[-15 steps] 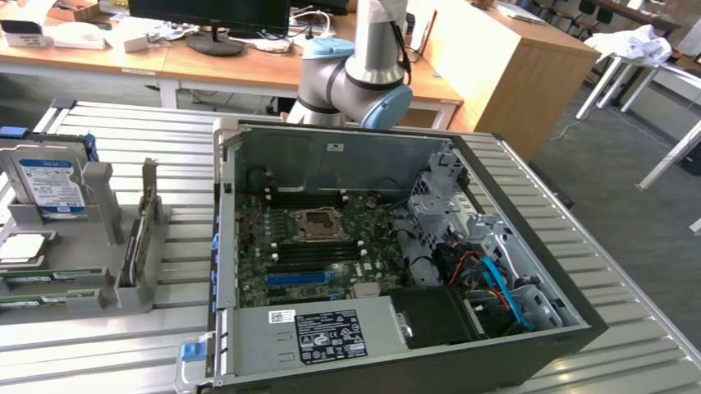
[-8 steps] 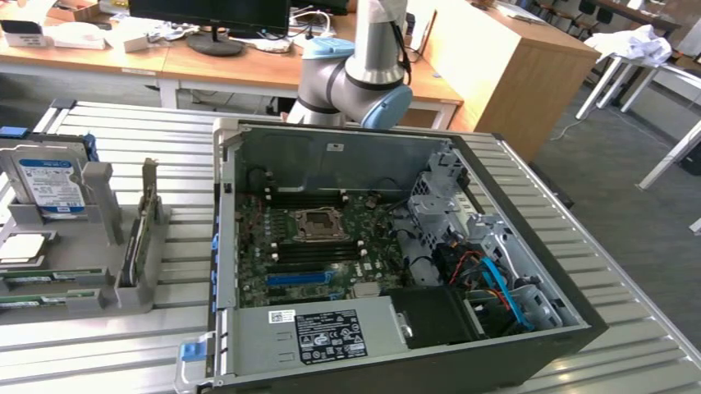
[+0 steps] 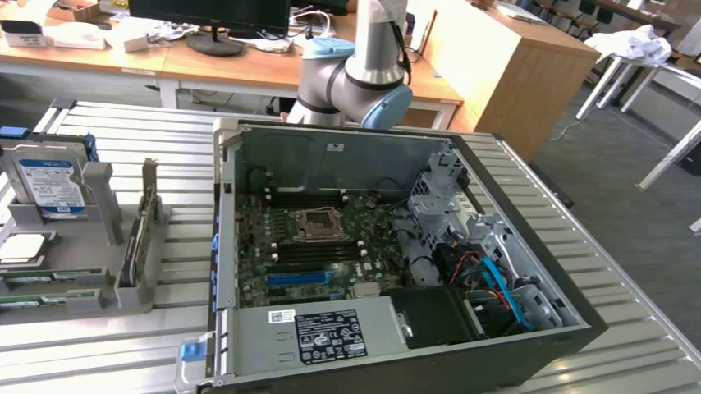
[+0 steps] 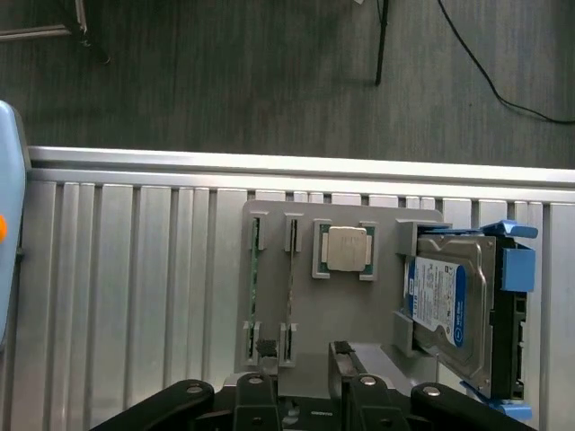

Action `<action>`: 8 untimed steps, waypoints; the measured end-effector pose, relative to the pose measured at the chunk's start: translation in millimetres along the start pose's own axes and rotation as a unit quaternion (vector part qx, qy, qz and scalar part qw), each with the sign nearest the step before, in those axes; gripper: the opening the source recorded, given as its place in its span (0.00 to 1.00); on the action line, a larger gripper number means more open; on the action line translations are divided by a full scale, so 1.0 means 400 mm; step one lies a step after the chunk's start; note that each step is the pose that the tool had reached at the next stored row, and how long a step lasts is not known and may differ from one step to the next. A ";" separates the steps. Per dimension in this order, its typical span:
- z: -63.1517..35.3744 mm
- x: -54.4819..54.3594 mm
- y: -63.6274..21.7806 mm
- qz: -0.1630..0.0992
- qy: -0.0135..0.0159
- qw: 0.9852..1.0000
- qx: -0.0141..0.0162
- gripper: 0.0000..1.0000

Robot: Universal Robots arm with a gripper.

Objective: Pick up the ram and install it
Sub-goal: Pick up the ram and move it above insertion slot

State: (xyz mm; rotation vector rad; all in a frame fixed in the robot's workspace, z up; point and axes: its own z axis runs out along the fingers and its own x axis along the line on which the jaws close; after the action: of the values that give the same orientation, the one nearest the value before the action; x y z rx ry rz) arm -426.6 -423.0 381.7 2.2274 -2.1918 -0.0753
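Here's the ram (image 4: 290, 287), a thin green stick standing on its edge in a grey slotted fixture (image 4: 377, 355). Its long axis runs straight along the slot, from one pair of brackets to the other. A second green stick (image 4: 254, 247) sits parallel just beside it. In the exterior view both lie across at the far left, the ram (image 3: 25, 281) pointing toward the open computer case (image 3: 547, 328). The gripper (image 4: 304, 377) hangs over the fixture's edge at one end of the sticks, with its dark fingers (image 4: 346, 382) spread apart and nothing between them. Next in the row come a square metallic processor (image 4: 346, 249) and then a boxy hard drive (image 4: 449, 305) in blue clips. The ribbed aluminium surface (image 4: 135, 296) lies bare around the fixture. Inside the case, the green motherboard (image 3: 318, 254) lies flat, facing up.
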 end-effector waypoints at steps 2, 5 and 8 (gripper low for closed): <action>0.000 0.000 0.000 0.000 0.000 1.000 0.000 0.36; 0.005 0.000 0.000 0.000 0.000 1.000 0.000 0.36; 0.017 0.000 -0.001 0.000 0.000 1.000 0.001 0.36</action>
State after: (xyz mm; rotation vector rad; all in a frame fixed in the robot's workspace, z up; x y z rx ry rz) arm -426.6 -423.0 375.0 2.2281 -2.1924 -0.0739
